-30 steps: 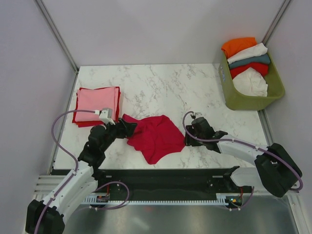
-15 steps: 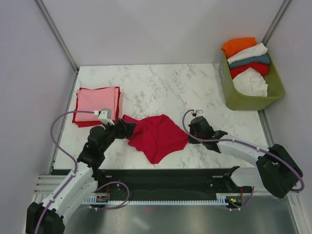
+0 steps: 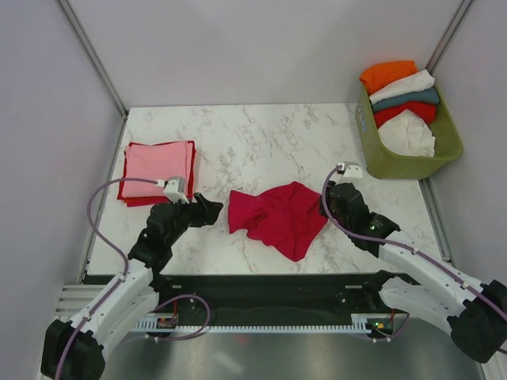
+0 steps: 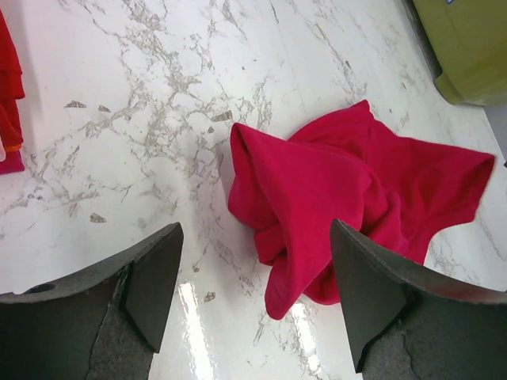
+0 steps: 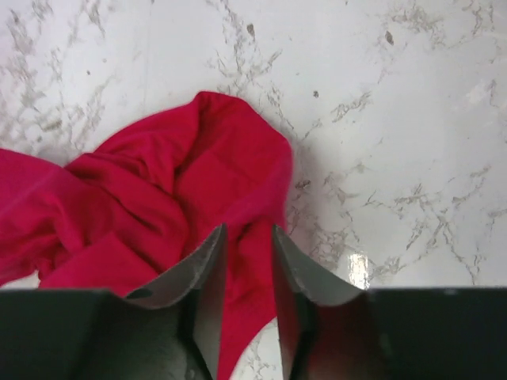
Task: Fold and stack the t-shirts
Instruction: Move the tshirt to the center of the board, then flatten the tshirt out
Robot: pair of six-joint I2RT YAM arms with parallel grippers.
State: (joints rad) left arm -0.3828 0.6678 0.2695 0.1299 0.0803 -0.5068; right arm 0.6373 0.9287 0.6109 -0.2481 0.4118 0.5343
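The right gripper has its 2 fingers narrowly parted, clamping nothing, right over the right edge of the crumpled crimson t-shirt on the table. The left gripper gapes wide and empty, the shirt lying just ahead, untouched.

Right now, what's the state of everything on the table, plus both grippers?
crimson shirt: crumpled, unfolded, mid-table.
pink shirt: folded, lying on the red shirt.
red shirt: folded, under the pink one.
basket: upright, full of bundled shirts.
left gripper: open, empty, short of the crimson shirt.
right gripper: jaws narrowly apart at the crimson shirt's edge; grip unclear.
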